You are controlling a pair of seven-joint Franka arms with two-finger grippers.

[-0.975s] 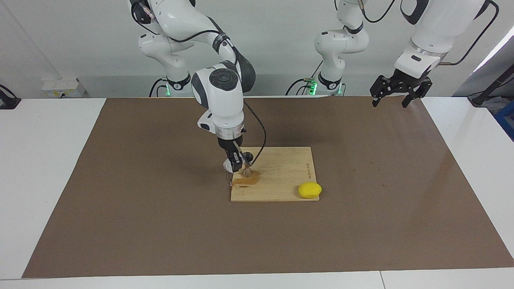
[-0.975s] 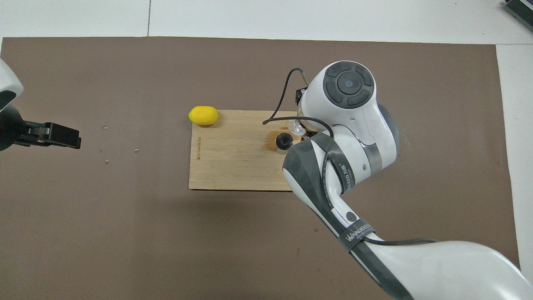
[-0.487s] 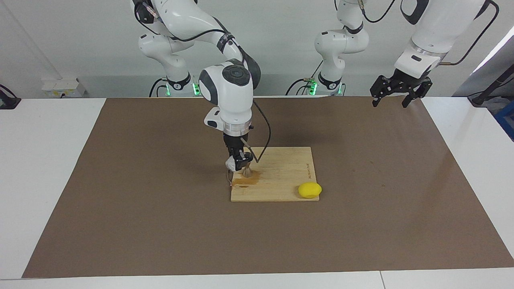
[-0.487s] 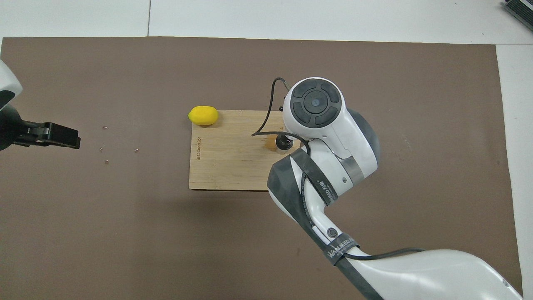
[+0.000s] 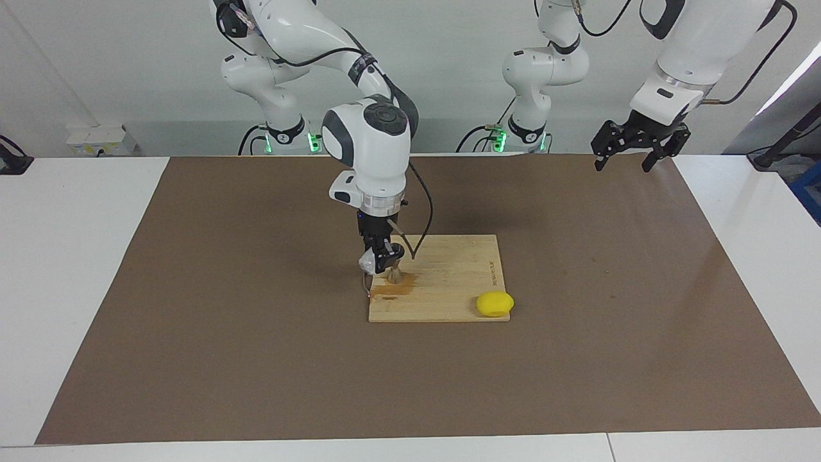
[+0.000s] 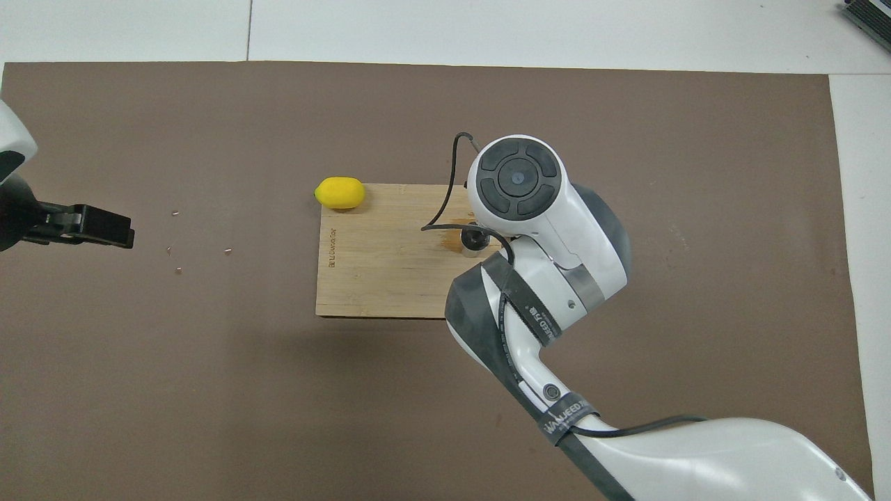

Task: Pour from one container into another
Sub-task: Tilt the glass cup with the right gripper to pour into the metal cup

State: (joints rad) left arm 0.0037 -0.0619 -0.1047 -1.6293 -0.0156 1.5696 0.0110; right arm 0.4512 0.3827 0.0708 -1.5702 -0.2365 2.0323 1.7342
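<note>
My right gripper (image 5: 380, 258) is shut on the clear glass tumbler (image 5: 367, 262) and holds it tilted just above the wooden cutting board (image 5: 449, 282). The tumbler hangs right beside the small silver jigger (image 5: 395, 274), which stands upright on the board near the middle of the edge toward the right arm's end. In the overhead view the jigger's dark mouth (image 6: 475, 239) shows at the edge of my right wrist, and the tumbler is hidden under that wrist. A brown wet patch (image 5: 388, 290) lies on the board by the jigger. My left gripper (image 5: 622, 164) is open and empty, and waits in the air.
A yellow lemon (image 5: 494, 303) lies at the board's corner toward the left arm's end, on the edge farther from the robots. The board (image 6: 383, 264) lies on a brown mat (image 5: 192, 308). A few small crumbs (image 6: 177, 270) lie on the mat near my left gripper (image 6: 104, 229).
My right arm's wrist has swung toward the left arm's end and now stands more upright over the board. The tumbler has stayed beside the jigger. The left arm has not moved.
</note>
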